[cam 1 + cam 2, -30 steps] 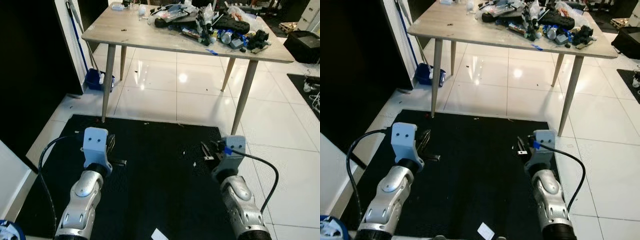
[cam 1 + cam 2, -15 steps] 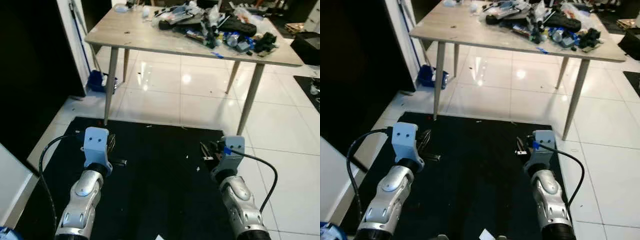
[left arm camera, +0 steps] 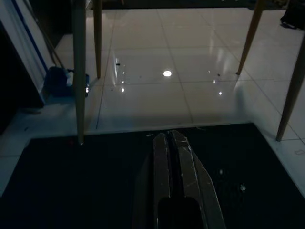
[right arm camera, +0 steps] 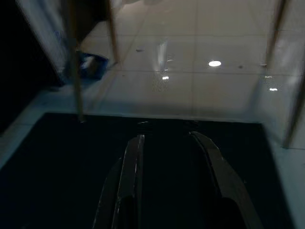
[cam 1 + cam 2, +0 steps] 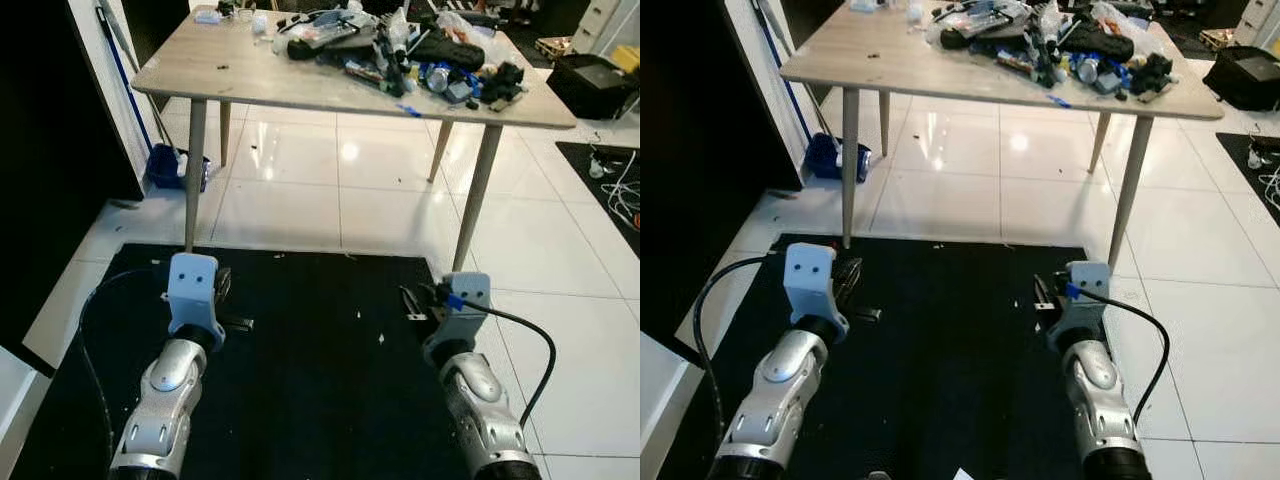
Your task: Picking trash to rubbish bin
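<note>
The counter (image 5: pixel 250 75) has a big trash pile (image 5: pixel 400 55) along its far right edge. It looks like dark, hard objects and some plastic bags, so pinch a loose edge. Left claw (image 3: pixel 172 143) is pressed together, right claw (image 4: pixel 167 148) spread, both empty over the black mat (image 5: pixel 310 330).

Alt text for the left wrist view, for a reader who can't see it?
Dim view along the left gripper, fingers shut together, above a black mat. Beyond it lie glossy white floor tiles and wooden table legs.
</note>
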You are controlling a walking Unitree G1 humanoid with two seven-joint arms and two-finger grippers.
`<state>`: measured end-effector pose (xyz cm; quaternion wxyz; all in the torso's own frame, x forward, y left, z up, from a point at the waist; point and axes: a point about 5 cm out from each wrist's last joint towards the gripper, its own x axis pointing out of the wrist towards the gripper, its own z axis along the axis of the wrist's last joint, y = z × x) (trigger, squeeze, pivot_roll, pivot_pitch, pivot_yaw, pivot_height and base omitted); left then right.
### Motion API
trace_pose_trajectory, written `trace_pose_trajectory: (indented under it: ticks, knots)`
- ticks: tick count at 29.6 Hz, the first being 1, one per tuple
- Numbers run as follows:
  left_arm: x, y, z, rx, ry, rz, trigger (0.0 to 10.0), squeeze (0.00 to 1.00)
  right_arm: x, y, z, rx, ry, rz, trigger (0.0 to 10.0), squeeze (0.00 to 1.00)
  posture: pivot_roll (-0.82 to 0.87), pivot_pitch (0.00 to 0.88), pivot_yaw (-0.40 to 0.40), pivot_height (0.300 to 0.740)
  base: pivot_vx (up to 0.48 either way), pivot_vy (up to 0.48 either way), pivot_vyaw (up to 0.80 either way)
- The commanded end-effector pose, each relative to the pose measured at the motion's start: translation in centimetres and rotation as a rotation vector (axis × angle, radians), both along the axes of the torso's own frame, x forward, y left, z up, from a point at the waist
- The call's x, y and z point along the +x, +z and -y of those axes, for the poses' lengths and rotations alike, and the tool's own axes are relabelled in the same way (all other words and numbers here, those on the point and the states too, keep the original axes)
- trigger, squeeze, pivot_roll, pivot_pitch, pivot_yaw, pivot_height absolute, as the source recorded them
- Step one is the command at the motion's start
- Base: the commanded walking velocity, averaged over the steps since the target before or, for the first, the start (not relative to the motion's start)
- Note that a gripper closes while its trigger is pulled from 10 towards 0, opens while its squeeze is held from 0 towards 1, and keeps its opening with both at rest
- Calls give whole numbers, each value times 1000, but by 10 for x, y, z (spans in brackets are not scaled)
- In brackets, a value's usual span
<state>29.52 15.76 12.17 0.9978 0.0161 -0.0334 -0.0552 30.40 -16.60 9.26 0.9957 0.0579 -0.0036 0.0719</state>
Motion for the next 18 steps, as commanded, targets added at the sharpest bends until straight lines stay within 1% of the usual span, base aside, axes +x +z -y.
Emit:
trace_pose_trajectory:
  ticks: [1, 16, 18]
  knots:
    - [-1, -4, -1, 7, -2, -14, 10000, 0, -3, -5, 6, -6, -20, -21, 10000, 0, 11, 147, -24, 740, 296, 0, 0]
    - [-2, -4, 0, 9, -9, -12, 10000, 0, -3, -4, 5, -7, -15, -18, 10000, 0, 12, 135, -25, 740, 297, 0, 0]
    - [-2, -4, 0, 9, -11, -10, 10000, 0, -3, -4, 5, -8, -12, -16, 10000, 0, 10, 128, -24, 740, 300, 0, -488]
